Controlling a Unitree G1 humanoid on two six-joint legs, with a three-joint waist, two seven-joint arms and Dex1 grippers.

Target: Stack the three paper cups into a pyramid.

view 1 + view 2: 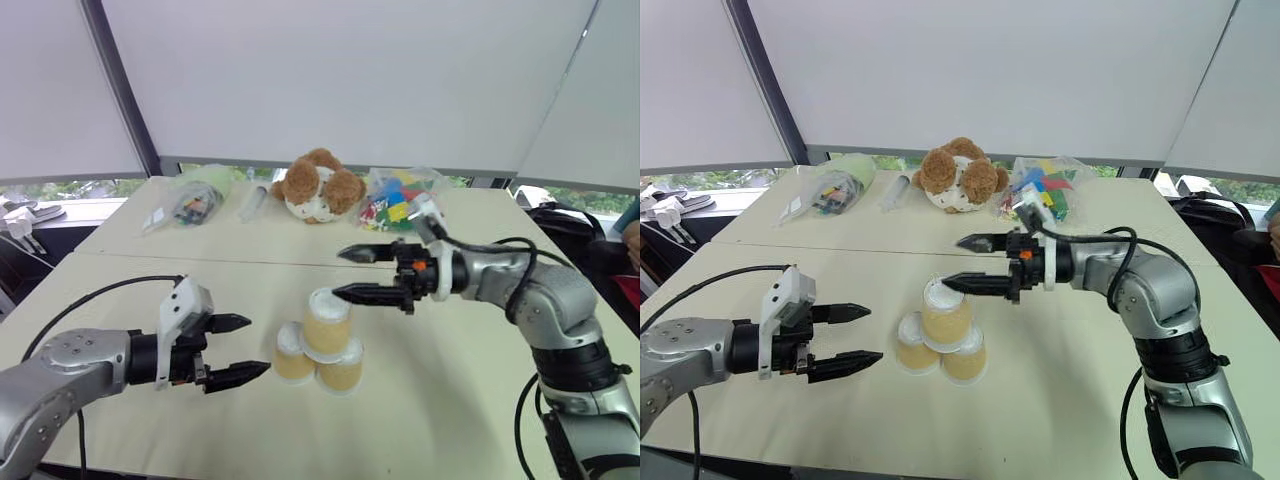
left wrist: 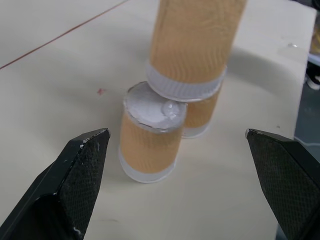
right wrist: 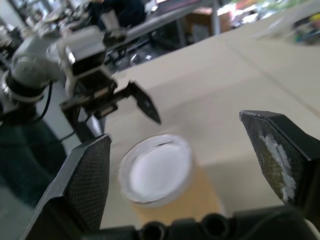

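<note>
The three paper cups stand upside down as a pyramid on the table (image 1: pixel 120 290): two tan cups side by side, the left one (image 1: pixel 293 353) and the right one (image 1: pixel 341 364), with the third cup (image 1: pixel 327 319) resting on both. My right gripper (image 1: pixel 345 273) is open, just above and to the right of the top cup, holding nothing. In the right wrist view that top cup (image 3: pixel 159 175) sits below the spread fingers. My left gripper (image 1: pixel 240 350) is open to the left of the stack, apart from it. The left wrist view looks at the lower cup (image 2: pixel 149 138) between its fingers.
A brown teddy bear (image 1: pixel 317 186) sits at the far middle of the table. A bag of coloured blocks (image 1: pixel 398 200) lies to its right, and plastic bags (image 1: pixel 195 197) to its left. A dark bag (image 1: pixel 570 222) is beyond the right edge.
</note>
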